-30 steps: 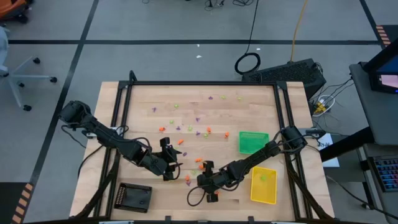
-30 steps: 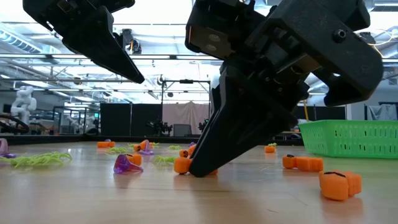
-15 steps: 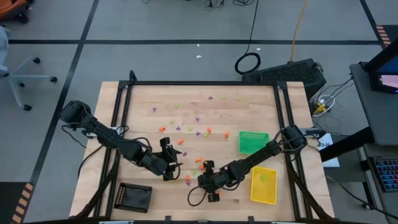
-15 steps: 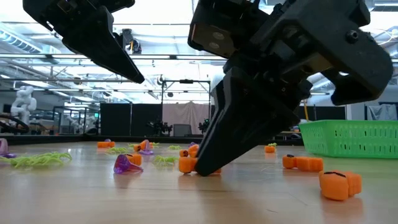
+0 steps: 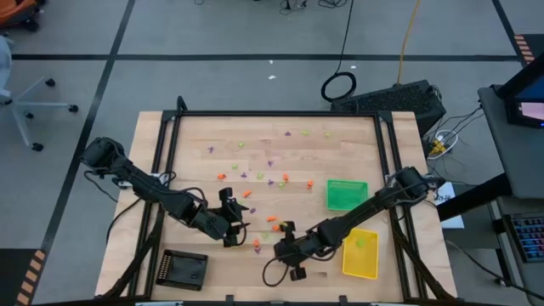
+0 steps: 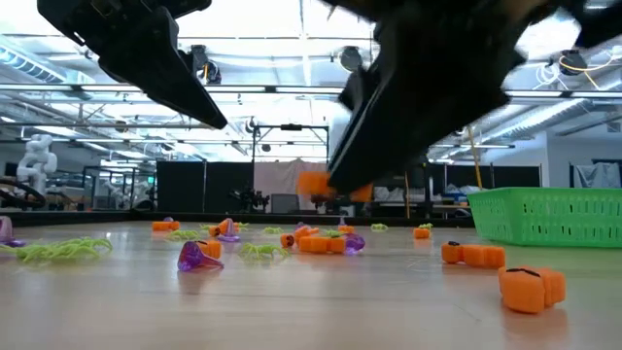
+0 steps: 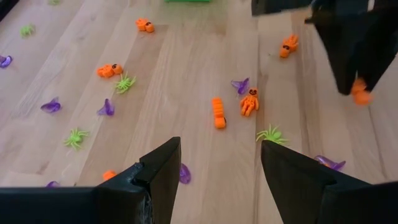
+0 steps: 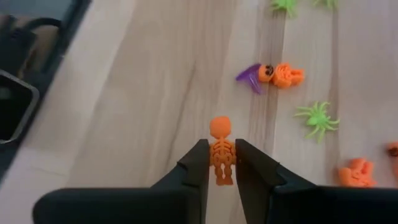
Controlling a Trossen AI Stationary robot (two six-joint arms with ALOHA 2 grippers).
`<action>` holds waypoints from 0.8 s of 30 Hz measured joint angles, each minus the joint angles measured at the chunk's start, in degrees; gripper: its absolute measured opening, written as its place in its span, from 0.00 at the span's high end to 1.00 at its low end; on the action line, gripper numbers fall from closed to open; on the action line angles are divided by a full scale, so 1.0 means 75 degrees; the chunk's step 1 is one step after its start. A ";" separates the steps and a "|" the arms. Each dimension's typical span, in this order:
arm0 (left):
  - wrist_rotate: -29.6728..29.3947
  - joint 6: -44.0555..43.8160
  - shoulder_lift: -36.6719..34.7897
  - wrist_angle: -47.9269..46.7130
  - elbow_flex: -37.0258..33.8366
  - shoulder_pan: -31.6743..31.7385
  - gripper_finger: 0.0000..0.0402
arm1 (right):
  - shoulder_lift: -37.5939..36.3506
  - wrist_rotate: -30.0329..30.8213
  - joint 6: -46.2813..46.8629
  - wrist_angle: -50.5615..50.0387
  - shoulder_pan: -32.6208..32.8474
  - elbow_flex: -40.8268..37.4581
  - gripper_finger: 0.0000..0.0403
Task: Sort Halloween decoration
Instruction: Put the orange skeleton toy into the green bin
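Most small plastic Halloween trinkets [image 5: 270,180] in orange, purple and lime lie scattered on the pale wooden desk [image 5: 195,144] beyond the green mesh tray [image 5: 346,194], so sorting is barely begun. The left gripper [image 5: 239,226] hovers wide open, empty. The right wrist view shows the right gripper [image 8: 222,167] pinching an orange skeleton figure [image 8: 221,149] above the desk.

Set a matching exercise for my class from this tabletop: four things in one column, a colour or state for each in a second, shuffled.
Things:
1. right gripper
2. left gripper
3. basket
4. spider

States:
A. lime green, lying on the table
B. shut on an orange skeleton
C. open, holding nothing
D. green, standing on the table

Pairs: 1-B, 2-C, 3-D, 4-A
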 joint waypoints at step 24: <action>-0.0002 0.0003 0.0000 0.0149 0.0003 -0.0006 0.44 | -0.0927 0.1175 -0.0746 0.0929 0.0685 -0.0624 0.88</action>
